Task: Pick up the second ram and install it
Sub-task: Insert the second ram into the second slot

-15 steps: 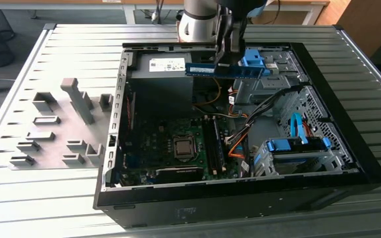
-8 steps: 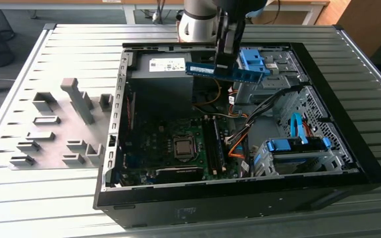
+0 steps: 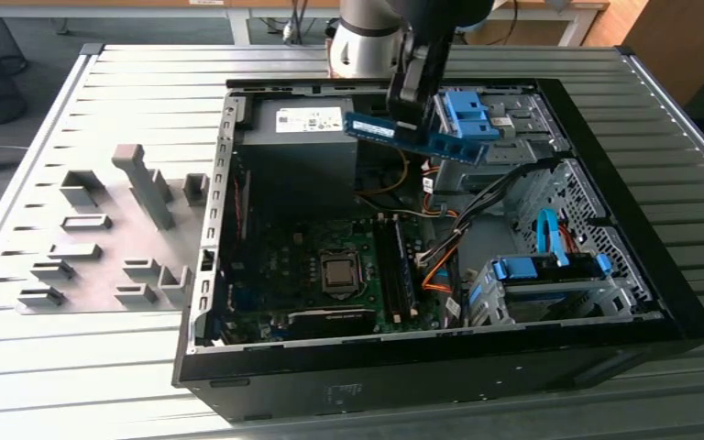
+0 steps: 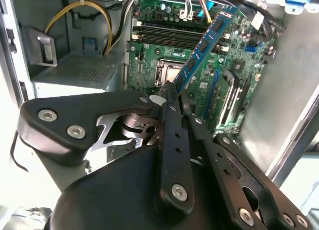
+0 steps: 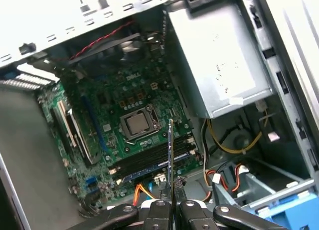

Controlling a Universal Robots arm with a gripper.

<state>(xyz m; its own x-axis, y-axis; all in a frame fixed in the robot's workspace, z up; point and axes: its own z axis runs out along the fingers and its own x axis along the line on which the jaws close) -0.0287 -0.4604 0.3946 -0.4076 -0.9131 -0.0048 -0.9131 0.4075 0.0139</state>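
The second ram [image 3: 383,128] is pinched near its middle between my jaws, which press flat against its two faces. The rest of the stick reaches out on both sides of my gripper [image 3: 409,108] towards the exterior view's left and right. I hold it in the air above the open computer case [image 3: 645,266], near the case's far edge, over the gap between the grey power supply [image 3: 297,137] and the blue drive clips [image 3: 465,115]. It touches nothing but my jaws.

In the second wrist view the stick [image 4: 202,45] runs away from my gripper [image 4: 174,98] with its black chips showing. In the first wrist view it is seen edge-on [image 5: 170,155], rising from my gripper [image 5: 171,197]. Below it lie the motherboard [image 5: 99,115] and the long memory slots [image 5: 149,160]. The case lies on a slatted table [image 3: 83,367], with grey holder blocks [image 3: 107,247] near the table's edge on the exterior view's left.
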